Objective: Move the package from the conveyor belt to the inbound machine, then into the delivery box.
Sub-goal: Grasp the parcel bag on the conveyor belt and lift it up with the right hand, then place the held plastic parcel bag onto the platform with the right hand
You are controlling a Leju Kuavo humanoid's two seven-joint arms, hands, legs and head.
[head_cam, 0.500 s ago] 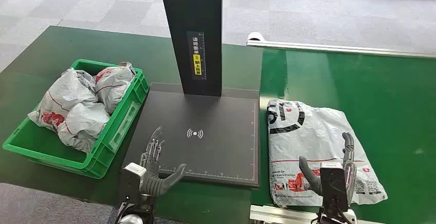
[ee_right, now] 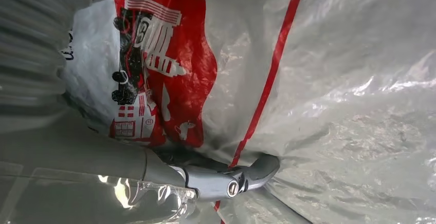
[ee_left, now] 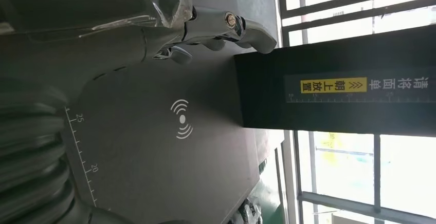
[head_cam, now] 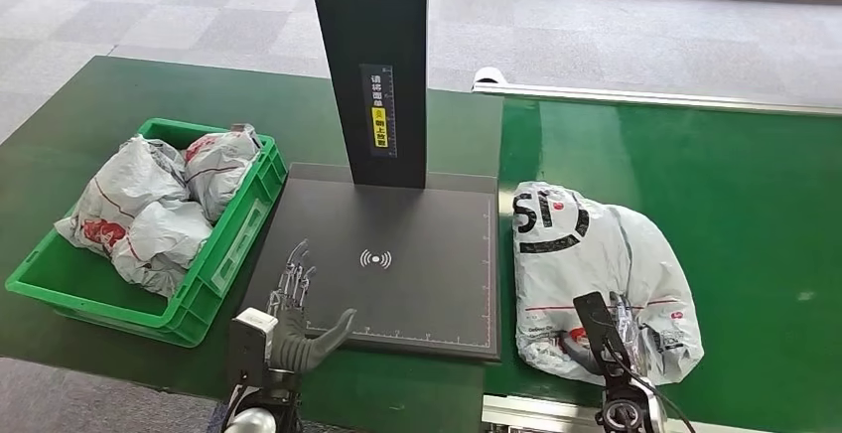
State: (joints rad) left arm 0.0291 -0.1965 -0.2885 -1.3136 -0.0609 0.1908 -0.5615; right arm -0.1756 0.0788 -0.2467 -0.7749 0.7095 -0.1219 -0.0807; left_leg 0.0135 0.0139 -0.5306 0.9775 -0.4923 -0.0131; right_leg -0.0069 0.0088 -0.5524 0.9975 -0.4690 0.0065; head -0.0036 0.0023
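Right hand [head_cam: 618, 332]: its fingers [ee_right: 226, 179] are closing on the near edge of the grey package [head_cam: 596, 274], bunching the plastic.
Package: lying on the green conveyor belt [head_cam: 755, 215], just beside the black scanner plate [head_cam: 397, 254].
Left hand [head_cam: 298, 314]: its fingers [head_cam: 294, 279] are staying half-open over the plate, holding nothing.
Green box [head_cam: 213, 264]: sitting beyond the left fingers, holding other bags.

The package [head_cam: 596, 274] is shown in grey-white plastic, marked with a black curved logo, thin red lines and a red-and-black printed panel. The conveyor belt [head_cam: 715, 175] is coloured bright green. The inbound machine [head_cam: 397, 254] is rendered matte black, with white ruler ticks, a white wave symbol and a yellow label on its column. The delivery box [head_cam: 213, 264] is green; grey bags with red print are contained.
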